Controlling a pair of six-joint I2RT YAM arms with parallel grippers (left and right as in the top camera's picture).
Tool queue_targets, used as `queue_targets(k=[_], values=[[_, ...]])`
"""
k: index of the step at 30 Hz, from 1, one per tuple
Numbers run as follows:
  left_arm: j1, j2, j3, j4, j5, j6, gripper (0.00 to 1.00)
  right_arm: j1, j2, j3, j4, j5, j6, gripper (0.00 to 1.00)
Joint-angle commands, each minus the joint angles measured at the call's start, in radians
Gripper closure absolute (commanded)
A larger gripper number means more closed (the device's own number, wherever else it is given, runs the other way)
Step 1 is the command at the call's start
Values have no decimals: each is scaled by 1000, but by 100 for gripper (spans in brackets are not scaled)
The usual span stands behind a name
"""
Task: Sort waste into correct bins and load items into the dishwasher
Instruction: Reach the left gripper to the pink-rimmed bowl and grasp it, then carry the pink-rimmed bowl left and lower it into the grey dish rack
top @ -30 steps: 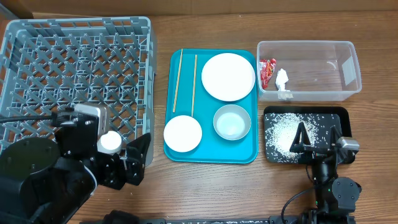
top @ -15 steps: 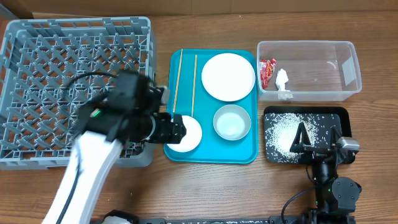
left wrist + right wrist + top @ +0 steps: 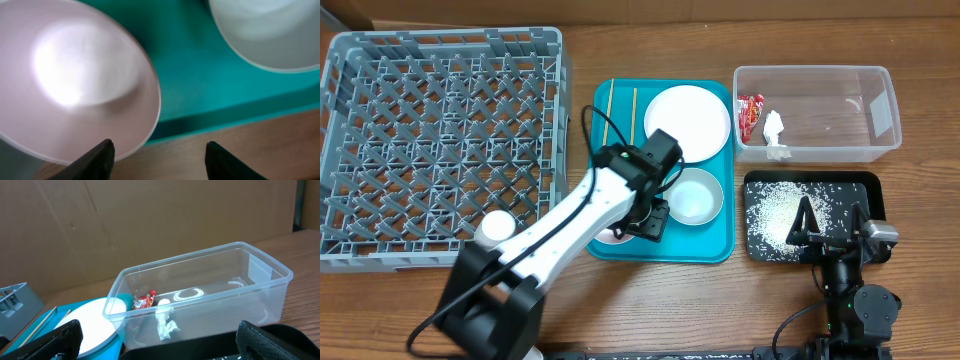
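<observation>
My left gripper [image 3: 642, 222] is open and empty, low over the front of the teal tray, above the left pale bowl [image 3: 608, 236], which it mostly hides. In the left wrist view its fingers [image 3: 160, 156] straddle that bowl's front rim [image 3: 75, 75]; the second bowl [image 3: 265, 30] is at the upper right and also shows overhead [image 3: 692, 196]. The white plate [image 3: 687, 122] and two chopsticks [image 3: 604, 120] lie on the tray. A white cup [image 3: 495, 228] stands in the grey rack [image 3: 440, 60]. My right gripper [image 3: 827, 232] is open over the black tray [image 3: 865, 185] of rice grains [image 3: 775, 205].
The clear tub [image 3: 815, 75] holds the red wrapper [image 3: 751, 113] and the white tissue [image 3: 775, 130], both also in the right wrist view, wrapper [image 3: 146, 300] and tissue [image 3: 165, 322]. The teal tray [image 3: 660, 245] lies between rack and bins.
My left arm has swung right from the rack's front edge to the teal tray. The white cup stays in the rack. The right arm has not moved.
</observation>
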Motion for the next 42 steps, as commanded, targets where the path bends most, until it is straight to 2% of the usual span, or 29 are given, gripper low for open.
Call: queue_targets(k=[1,6,10,12,23,26,27,34,42], values=[[-18,61,1,29,-18,-33,42,-3,-10,-10,3,5,-1,0],[-23,97,0,55,-74,-31,55,-3,-10,-10,3,5,-1,0],[-23,125,0,79,-83,-29,73,-3,-10,-10,3,5,-1,0],[-23,126,0,89,-83,-28,75,-3,-10,-10,3,5,-1,0],[-24,126,-26,134,-80,-28,76,-3,-10,-10,4,5,-1,0],[-24,126,-31,136,-80,-28,93,-3,-10,-10,3,5,-1,0],[-24,125,-30,136,-80,-28,96,-3,-10,-10,3,5,-1,0],[-19,90,16,72,-80,-47,96,-3,-10,-10,3,5,-1,0],[60,-161,199,-64,-68,-40,96,-3,-10,-10,3,5,-1,0]])
